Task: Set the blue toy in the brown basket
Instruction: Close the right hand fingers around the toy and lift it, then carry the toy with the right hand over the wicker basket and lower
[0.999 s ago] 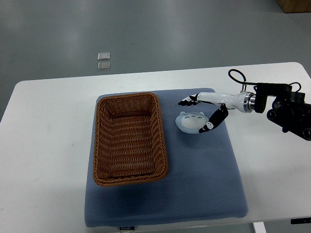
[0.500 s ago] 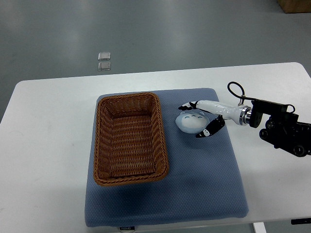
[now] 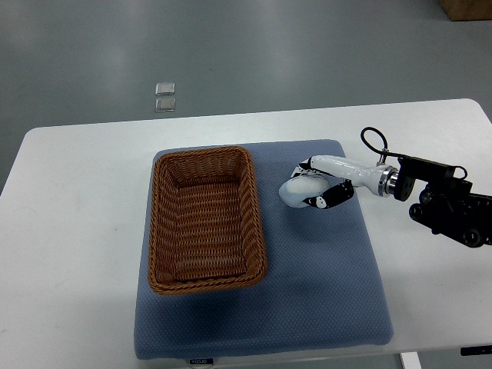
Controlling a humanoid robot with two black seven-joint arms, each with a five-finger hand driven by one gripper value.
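The blue toy point(image 3: 296, 190) lies on the blue mat point(image 3: 323, 269) right of centre, just beside the brown basket point(image 3: 206, 219) (empty inside). The right hand point(image 3: 317, 184), reaching in from the right edge, has its fingers curled around the toy on the blue mat point(image 3: 69, 231).

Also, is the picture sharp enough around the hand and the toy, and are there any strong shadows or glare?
Top view: sharp overall, the right hand closed on the blue toy shows no motion blur; lighting soft and even; a faint shadow inside the brown basket; no glare on the white table, only dull reflections on the grey floor.
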